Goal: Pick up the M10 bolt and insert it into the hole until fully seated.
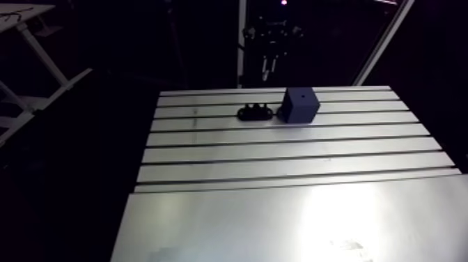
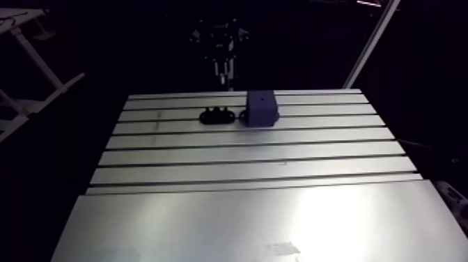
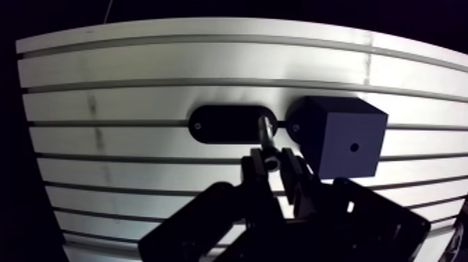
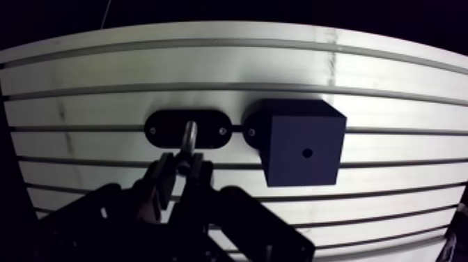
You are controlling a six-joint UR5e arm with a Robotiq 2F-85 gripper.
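Observation:
In the wrist view my gripper is shut on a grey metal bolt, whose shank sticks out past the fingertips. Beyond the bolt's tip lies a black oval holder plate on the slotted table. Beside the holder stands a dark block with a small round hole in the face turned toward me. In the arm view the gripper hangs above the table's far edge, behind the holder and the block.
The slotted aluminium table runs toward the camera and ends in a smooth plate at the front. A slanted white frame bar rises at the back right. White frame legs stand off the table at the left.

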